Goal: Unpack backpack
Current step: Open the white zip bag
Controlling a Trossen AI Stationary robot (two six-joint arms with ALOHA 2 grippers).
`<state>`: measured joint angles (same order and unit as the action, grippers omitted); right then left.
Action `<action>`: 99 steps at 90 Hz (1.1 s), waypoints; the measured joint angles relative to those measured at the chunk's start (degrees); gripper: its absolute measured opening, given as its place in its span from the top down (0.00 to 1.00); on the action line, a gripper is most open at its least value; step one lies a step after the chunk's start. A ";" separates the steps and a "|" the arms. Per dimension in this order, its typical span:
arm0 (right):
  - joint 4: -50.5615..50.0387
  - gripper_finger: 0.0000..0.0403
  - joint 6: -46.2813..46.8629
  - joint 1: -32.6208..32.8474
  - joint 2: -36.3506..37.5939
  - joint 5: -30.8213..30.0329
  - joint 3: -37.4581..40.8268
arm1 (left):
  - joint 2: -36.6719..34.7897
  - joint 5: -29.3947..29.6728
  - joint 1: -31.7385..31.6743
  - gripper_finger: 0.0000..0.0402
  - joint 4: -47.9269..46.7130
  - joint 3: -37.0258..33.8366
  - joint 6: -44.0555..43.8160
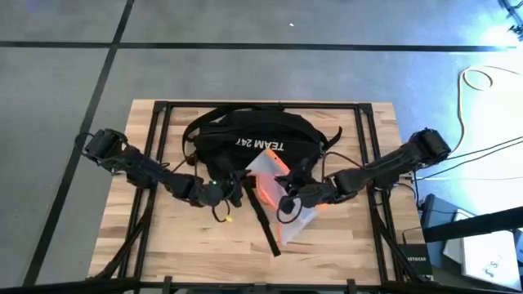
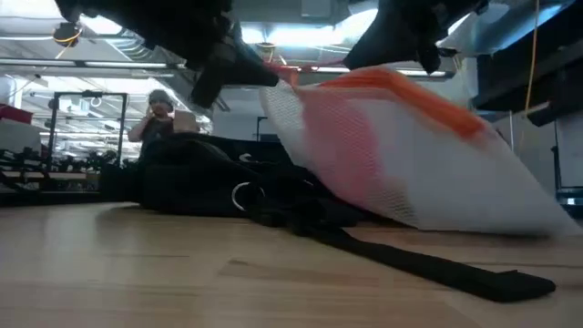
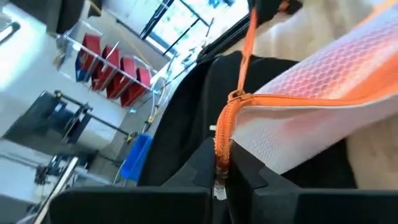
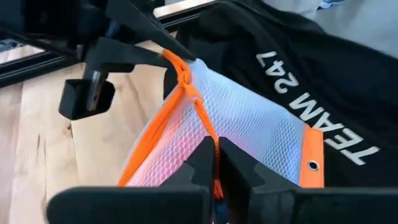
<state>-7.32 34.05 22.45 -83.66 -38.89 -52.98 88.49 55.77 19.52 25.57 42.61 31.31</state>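
The black backpack (image 1: 245, 135) with white "TEAM 247" lettering lies flat at the table's far middle. One of its black straps (image 1: 263, 222) trails toward the near edge. A translucent mesh pouch with orange trim (image 1: 282, 196) leans tilted in front of the backpack, its high corner (image 2: 273, 75) raised. Its low end (image 2: 537, 223) is down by the table. My left gripper (image 1: 239, 186) is shut on the pouch's raised corner. My right gripper (image 1: 288, 204) is shut on the pouch's orange cord. My left gripper pinches the end of the pouch's orange trim (image 3: 222, 158) at the raised corner between its two fingers, coming from the table's left. The corner is lifted clear and the pouch slopes down from it. My right gripper pinches the thin orange cord (image 4: 211, 146) that runs from a knot (image 4: 190, 88) at the pouch's corner. The cord lies along the fingers. It runs straight and taut from the knot to the gripper.
A black metal frame (image 1: 364, 163) borders the wooden table on its sides and far edge. Bare wood (image 1: 188, 237) lies toward the near left. Beyond the far edge a person (image 2: 162, 114) shows in the low view, with racks and shelving behind.
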 joint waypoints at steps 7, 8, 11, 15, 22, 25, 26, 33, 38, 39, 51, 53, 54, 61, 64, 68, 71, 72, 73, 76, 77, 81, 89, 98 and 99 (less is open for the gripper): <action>-0.24 1.00 -0.01 0.18 0.44 0.07 0.01 | 0.00 0.25 -1.14 1.00 0.26 0.00 -0.52; -0.26 1.00 -0.01 0.29 0.47 0.07 0.01 | 0.00 0.31 -1.29 1.00 0.33 0.00 -0.53; -0.25 1.00 -0.03 0.44 0.56 0.06 0.00 | 0.00 0.38 -1.73 1.00 0.51 0.00 -0.53; -0.25 1.00 -0.61 0.50 0.57 0.09 0.01 | 0.00 0.48 -2.30 1.00 0.69 0.00 -0.55; -0.75 1.00 -1.21 1.15 0.57 0.37 0.01 | 0.01 0.88 -3.32 1.00 0.67 0.00 0.09; -1.07 1.00 -1.31 1.29 0.57 0.49 0.01 | 0.00 1.48 -3.58 1.00 0.63 0.00 0.56; -1.26 1.00 -1.32 1.31 0.58 0.58 0.01 | 0.00 1.81 -3.67 1.00 0.60 0.00 0.63; -2.85 1.00 -1.31 1.88 0.60 1.44 0.01 | -0.43 2.97 -4.26 1.00 0.56 -0.09 0.85; -3.72 1.00 -1.32 2.11 0.60 1.59 0.01 | -1.12 2.66 -4.37 1.00 0.61 -0.09 0.41; -3.82 1.00 -1.32 2.11 0.60 1.61 0.01 | -1.29 2.57 -4.36 1.00 0.63 -0.09 0.29; -3.37 1.00 -3.15 2.07 0.60 1.89 0.01 | -3.21 1.58 -3.93 1.00 0.68 -0.09 -0.27; -3.07 1.00 -3.63 2.05 0.60 1.88 0.01 | -3.37 1.51 -3.79 1.00 0.71 -0.09 -0.28; -2.92 1.00 -3.93 2.02 0.60 1.89 0.01 | -3.44 1.50 -3.72 1.00 0.71 -0.09 -0.26; -1.39 0.99 -5.10 1.91 0.60 1.80 0.02 | -3.77 1.15 -3.41 1.00 0.71 -0.09 -0.08; 0.08 0.98 -6.34 1.91 0.49 1.77 0.05 | -3.80 1.14 -3.30 1.00 0.73 -0.09 -0.09; 3.38 0.96 -9.02 1.91 0.04 2.05 0.03 | -3.80 1.09 -3.25 1.00 0.73 -0.09 -0.13; 5.90 0.94 -11.81 1.91 -0.46 3.10 0.03 | -3.80 1.03 -3.27 1.00 0.73 -0.09 -0.39; 6.78 0.94 -12.77 1.91 -0.69 3.46 0.04 | -3.80 1.03 -3.29 1.00 0.73 -0.09 -0.51; 7.67 0.93 -13.72 1.91 -0.94 3.86 0.05 | -3.80 1.03 -3.29 1.00 0.73 -0.09 -0.64; 10.53 0.90 -16.50 1.97 -1.80 5.34 0.03 | -3.80 1.00 -3.29 1.00 0.77 -0.09 -0.99; 11.42 0.89 -17.40 2.01 -2.14 5.88 0.03 | -3.80 0.98 -3.29 1.00 0.84 -0.09 -1.08; 14.96 0.86 -20.95 2.43 -3.45 7.74 0.04 | -3.80 0.96 -3.29 1.00 1.07 -0.09 -1.98; 20.31 0.76 -29.23 3.08 -6.32 9.55 0.03 | -3.86 0.90 -3.01 1.00 1.07 0.55 -3.66; 21.30 0.64 -39.38 4.59 -8.64 9.36 0.03 | -4.06 1.26 -2.11 1.00 1.30 2.62 -3.81; 21.29 0.62 -40.47 4.78 -8.79 9.11 0.03 | -4.10 1.43 -2.00 1.00 1.31 2.87 -3.66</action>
<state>13.96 -6.42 27.23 -92.45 -29.78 -52.95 84.39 57.20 17.52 26.88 45.48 27.65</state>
